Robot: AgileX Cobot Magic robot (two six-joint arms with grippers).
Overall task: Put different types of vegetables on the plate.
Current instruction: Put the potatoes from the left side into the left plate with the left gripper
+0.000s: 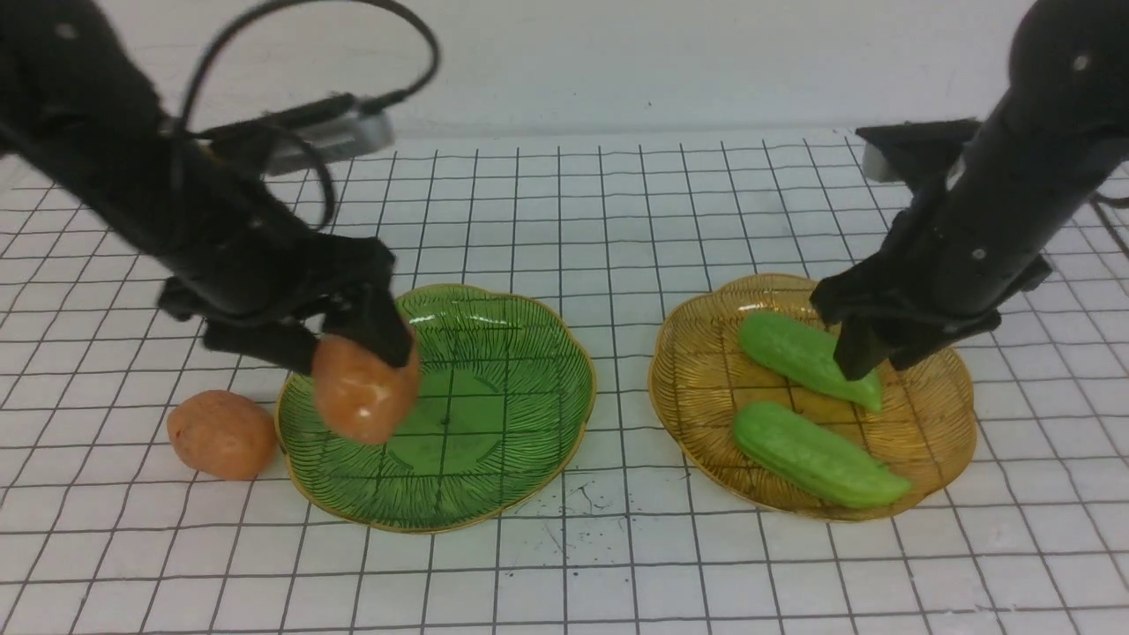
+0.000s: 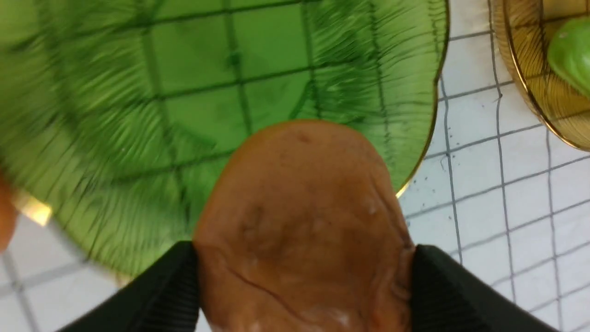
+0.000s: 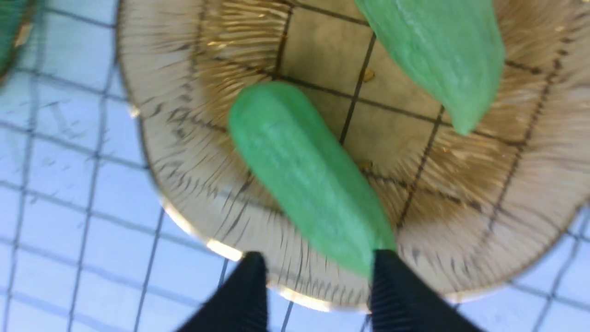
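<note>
While the left gripper [image 1: 362,357] is clamped on an orange-brown rounded potato lump [image 1: 363,397], that lump hangs over the left rim of the ribbed green glass plate [image 1: 494,397]. It is not yet set down, as far as the front view tells. A second orange-brown potato lump [image 1: 222,434] lies on the white gridded tabletop [image 1: 617,203], just beside that plate's left edge.

Toward the tabletop's right side, the ribbed amber glass plate [image 1: 697,353] carries two light green tapered pieces, the far cucumber piece [image 1: 794,353] and the near cucumber piece [image 1: 816,454]. The right gripper [image 1: 878,357] is well above the amber plate. Its fingers [image 3: 392,295] are apart, with nothing pinched between them.

The risks look plain. If the round lump is let go above the rim instead of the bowl, it may roll off the glass onto the tabletop. If the right fingers close on only a slim tip, the cucumber could squirt out, skid into its neighbour or nudge the amber plate. If both arms headed for the green plate, they could also crowd each other.
</note>
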